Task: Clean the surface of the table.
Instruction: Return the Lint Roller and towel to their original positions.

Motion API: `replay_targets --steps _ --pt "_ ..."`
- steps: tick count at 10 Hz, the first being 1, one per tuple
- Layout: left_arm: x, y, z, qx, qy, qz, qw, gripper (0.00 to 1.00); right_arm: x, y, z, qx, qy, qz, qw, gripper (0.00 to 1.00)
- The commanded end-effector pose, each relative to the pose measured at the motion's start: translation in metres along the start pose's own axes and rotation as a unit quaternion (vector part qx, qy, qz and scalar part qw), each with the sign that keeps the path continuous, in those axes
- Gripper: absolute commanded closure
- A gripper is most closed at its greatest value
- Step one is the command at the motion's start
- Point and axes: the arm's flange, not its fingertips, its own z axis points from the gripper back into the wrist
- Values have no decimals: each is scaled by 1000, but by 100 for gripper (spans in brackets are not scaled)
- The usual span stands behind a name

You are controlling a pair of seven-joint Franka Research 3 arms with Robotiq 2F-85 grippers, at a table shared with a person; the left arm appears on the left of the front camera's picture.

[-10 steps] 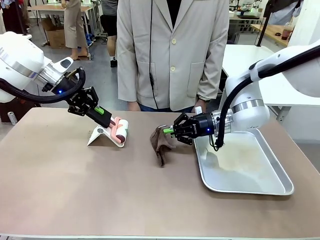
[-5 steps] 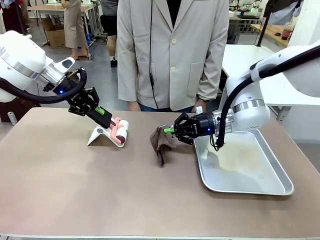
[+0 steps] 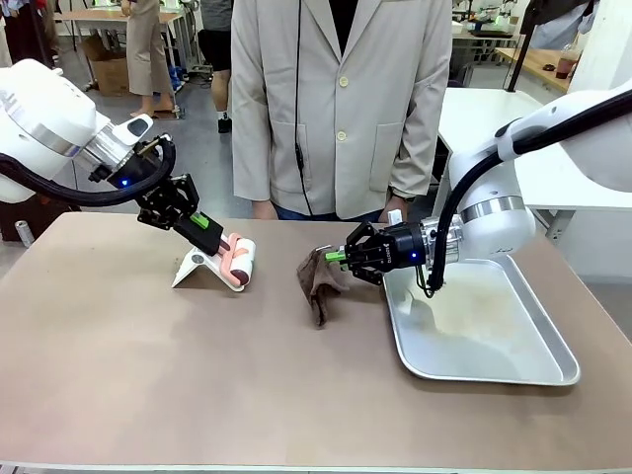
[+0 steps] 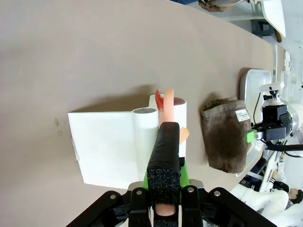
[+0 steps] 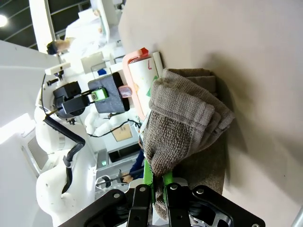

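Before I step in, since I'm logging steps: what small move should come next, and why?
Probably the right claw, shut on the brown cloth, should lower and drag it across the table. The cloth hangs bunched with part on the surface; the left claw holds the lint roller.

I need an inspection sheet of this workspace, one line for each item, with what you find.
Surface: table, brownish matte top; small specks near the white sheet in the left wrist view.
Job's things: brown cloth, hanging to the table; lint roller, on its white sheet.
Clutter: metal tray, at the robot's right.
End effectors: left end effector shut on the lint roller's handle; right end effector shut on the cloth.
Cables: black cable along the right arm's wrist.
Surroundings: person in a beige coat at the far edge; other tables behind.
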Motion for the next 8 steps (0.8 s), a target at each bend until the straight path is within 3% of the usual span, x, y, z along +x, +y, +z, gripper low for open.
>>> replay_targets --steps 1,2,3,4,5,6,7,8 --pt "-4 19 3 41 -17 -3 999 78 0 5 2 9 -6 -4 1000 91" --pt "-4 19 2 41 -17 -3 999 78 0 4 2 3 -9 -4 1000 91" --pt "-4 19 2 42 -16 -3 999 78 0 4 2 -3 -5 -7 1000 78" --pt "-4 18 2 40 -15 -2 999 30 -1 4 3 -8 -7 -10 1000 32" --pt "-4 18 3 40 -14 -5 999 20 -2 5 4 -15 -10 -12 1000 21" --pt "-4 18 4 41 -15 -5 999 0 -3 6 5 -22 -10 -8 1000 0" --pt "-3 18 6 40 -18 -5 999 15 -2 7 6 -27 -11 -5 1000 0" --pt "-3 17 9 38 -22 -6 999 0 -2 7 6 -41 -12 0 999 0"
